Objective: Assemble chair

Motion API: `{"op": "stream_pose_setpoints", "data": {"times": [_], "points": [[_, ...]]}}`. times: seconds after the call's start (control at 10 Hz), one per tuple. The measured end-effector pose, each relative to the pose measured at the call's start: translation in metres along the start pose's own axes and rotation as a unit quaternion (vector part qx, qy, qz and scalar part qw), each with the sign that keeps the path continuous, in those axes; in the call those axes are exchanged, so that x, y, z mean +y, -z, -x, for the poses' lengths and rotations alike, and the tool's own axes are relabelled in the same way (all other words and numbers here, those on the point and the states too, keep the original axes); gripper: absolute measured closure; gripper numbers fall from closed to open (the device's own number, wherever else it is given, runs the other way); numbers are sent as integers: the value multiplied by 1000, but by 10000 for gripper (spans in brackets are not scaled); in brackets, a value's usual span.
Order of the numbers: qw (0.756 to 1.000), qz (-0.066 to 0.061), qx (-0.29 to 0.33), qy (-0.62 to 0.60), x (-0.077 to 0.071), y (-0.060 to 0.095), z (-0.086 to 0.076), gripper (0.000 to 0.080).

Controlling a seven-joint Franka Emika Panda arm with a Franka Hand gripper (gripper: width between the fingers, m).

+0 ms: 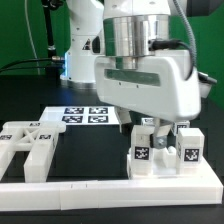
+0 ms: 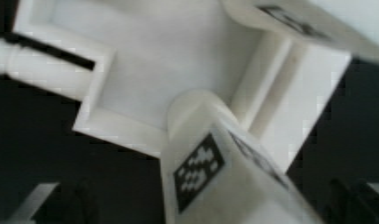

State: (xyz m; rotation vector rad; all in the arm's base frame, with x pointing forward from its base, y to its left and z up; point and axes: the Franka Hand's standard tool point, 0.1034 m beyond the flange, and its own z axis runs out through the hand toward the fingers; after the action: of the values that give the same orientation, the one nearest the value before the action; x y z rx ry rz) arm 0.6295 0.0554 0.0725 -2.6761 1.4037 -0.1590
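The chair's white pieces stand in two groups. At the exterior view's right, several tagged white blocky pieces (image 1: 143, 153) stand upright together against the border rail. My gripper (image 1: 166, 128) hangs straight over them, with its dark fingers low on either side of the middle piece. In the wrist view a white post with a black-and-white tag (image 2: 207, 165) rises between my fingers, in front of a flat white panel (image 2: 168, 70). My gripper (image 2: 200, 216) looks open, with a dark gap on each side of the post. More chair pieces (image 1: 28, 142) lie flat at the left.
The marker board (image 1: 85, 114) lies on the black table behind the middle. The long white L-shaped border rail (image 1: 100, 187) runs along the front edge. The arm's base (image 1: 80, 55) stands at the back.
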Motion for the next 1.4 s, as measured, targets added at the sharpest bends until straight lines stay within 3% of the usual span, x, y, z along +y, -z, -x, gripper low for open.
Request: {"op": "stream_pose_setpoints", "data": {"times": [0.2,0.4,0.5,0.6,0.7,0.8,0.9,1.0,1.2,1.4], "points": [[999,0,2,50,0,0,-2,153],[974,15,13,227,-6,1,-6,151],[968,16,12,252,-7,0,-8,151],[974,17,12,227,-7,-1,-8,151],[974,17,12,226,-6,-1,-8,263],[980,16,12,197,-6,-1,-8,263],[987,16,13,162,-6,-1,-8,446],[990,15,13,141,-6,-1,-8,515],[999,15,15,25,-6,-1,-8,515],[988,18,20,-150,-5,0,-7,515]]}}
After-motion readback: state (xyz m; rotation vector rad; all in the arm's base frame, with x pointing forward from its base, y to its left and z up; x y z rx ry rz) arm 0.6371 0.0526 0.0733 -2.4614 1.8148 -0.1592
